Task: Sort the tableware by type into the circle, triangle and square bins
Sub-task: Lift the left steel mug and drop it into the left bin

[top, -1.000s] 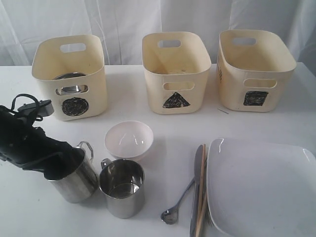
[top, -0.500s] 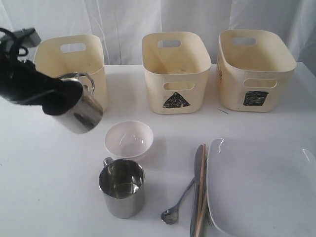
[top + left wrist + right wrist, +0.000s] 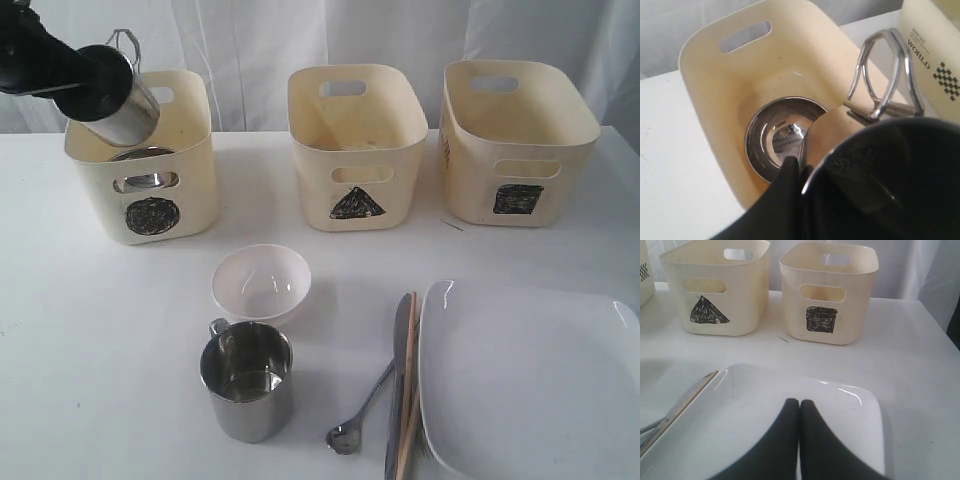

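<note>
My left gripper [image 3: 95, 85] is shut on the rim of a steel mug [image 3: 118, 100], held tilted over the circle bin [image 3: 150, 215]. In the left wrist view the left gripper [image 3: 801, 167] pinches the mug's wall [image 3: 837, 132], above the steel bowl [image 3: 775, 135] lying in that bin [image 3: 705, 80]. A second steel mug [image 3: 247, 380], the small white bowl [image 3: 261, 283], spoon [image 3: 358, 415], knife [image 3: 397, 385], chopsticks [image 3: 407, 395] and the large square plate [image 3: 530, 380] rest on the table. Triangle bin [image 3: 355, 145] and square bin [image 3: 515, 140] stand behind. My right gripper [image 3: 799, 407] is shut and empty above the plate [image 3: 740, 410]. The fork is hidden.
A white curtain hangs behind the three bins. A small thin pin-like object [image 3: 452, 225] lies on the white table in front of the square bin. The right gripper does not show in the exterior view.
My left gripper lifted the steel mug from the table's front left, up and back, until it hangs over the circle bin. Everything else stayed put.
</note>
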Motion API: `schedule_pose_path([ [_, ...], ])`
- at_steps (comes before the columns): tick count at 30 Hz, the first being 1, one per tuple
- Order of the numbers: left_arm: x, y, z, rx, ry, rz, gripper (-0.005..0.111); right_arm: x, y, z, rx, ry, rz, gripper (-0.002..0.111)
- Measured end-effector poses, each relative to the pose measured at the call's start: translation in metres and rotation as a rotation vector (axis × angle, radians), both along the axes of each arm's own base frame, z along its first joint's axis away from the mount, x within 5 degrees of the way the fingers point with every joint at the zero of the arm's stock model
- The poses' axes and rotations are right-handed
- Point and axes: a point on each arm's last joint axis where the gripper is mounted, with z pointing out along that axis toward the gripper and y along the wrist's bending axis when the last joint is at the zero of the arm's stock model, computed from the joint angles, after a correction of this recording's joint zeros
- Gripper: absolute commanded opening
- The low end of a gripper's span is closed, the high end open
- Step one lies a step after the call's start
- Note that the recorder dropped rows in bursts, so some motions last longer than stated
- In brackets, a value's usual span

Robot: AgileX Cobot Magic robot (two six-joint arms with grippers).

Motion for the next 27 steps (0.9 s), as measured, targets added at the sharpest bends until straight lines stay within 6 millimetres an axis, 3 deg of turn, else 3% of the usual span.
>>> schedule_pose_path([
  [9, 0.053, -0.004, -0.041, 0.078, 0.06, -0.006, 0.0, 0.0, 0.0, 0.0, 0.007, 0.0, -0.002, 0.0],
  [18, 0.077, -0.004, -0.067, 0.132, 0.094, -0.002, 0.001, 0.0, 0.0, 0.0, 0.013, 0.0, -0.002, 0.0],
  [21, 0.077, -0.004, -0.072, 0.139, 0.116, -0.005, 0.014, 0.0, 0.0, 0.0, 0.013, 0.0, -0.002, 0.0],
  [25, 0.076, -0.004, -0.077, 0.145, 0.155, -0.011, 0.04, 0.0, 0.0, 0.0, 0.013, 0.0, -0.002, 0.0],
  [27, 0.075, -0.004, -0.078, 0.145, 0.17, -0.013, 0.046, 0.0, 0.0, 0.0, 0.013, 0.0, -0.002, 0.0],
])
